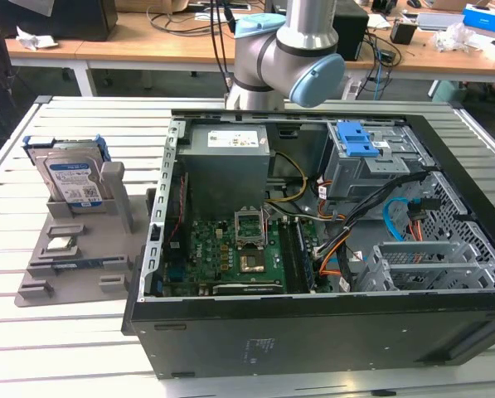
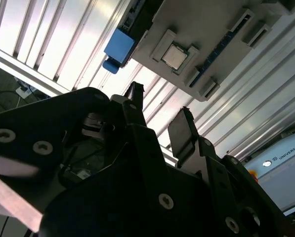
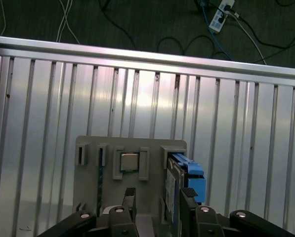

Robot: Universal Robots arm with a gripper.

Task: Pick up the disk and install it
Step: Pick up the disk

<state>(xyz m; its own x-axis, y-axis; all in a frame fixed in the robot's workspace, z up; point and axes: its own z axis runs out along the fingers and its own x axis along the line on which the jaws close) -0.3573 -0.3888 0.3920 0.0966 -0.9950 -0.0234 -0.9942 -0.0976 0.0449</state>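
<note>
Silver disk [image 1: 71, 178]: we see it standing on edge in a slot of the holder, at the exterior view's left. Its white-and-blue label faces that camera and a bright blue bracket frames it.
Disk in the wrist views: in the first wrist view the disk [image 3: 173, 180] shows edge-on, with the blue bracket along one side. In the second wrist view we make out little more of the disk [image 2: 118, 47] than a blue corner of the bracket.
Grey holder [image 1: 73, 249]: we see it lying flat on the table, just beside the open computer case. It also shows in both wrist views [image 3: 88, 182] [image 2: 206, 29].
Chip [image 1: 59, 244]: small, square and silver, it sits in its own recess of the holder, near the disk but apart from it [image 3: 129, 161] [image 2: 174, 55].
Gripper [image 3: 158, 197]: black, it points toward the holder in both wrist views [image 2: 159, 116].
Fingers [image 3: 130, 197]: we find them spread apart with nothing between them, and they touch neither the disk nor the holder.
Arm [image 1: 284, 50]: grey with pale blue caps, it rises behind the case in the exterior view.
Computer case [image 1: 313, 332]: black, it lies on its side with the cover off. Inside are a green board [image 1: 230, 249] and a blue latch plate [image 1: 359, 141] on a grey cage.
Table [image 1: 31, 340]: pale slatted metal, it carries both the holder and the case.
</note>
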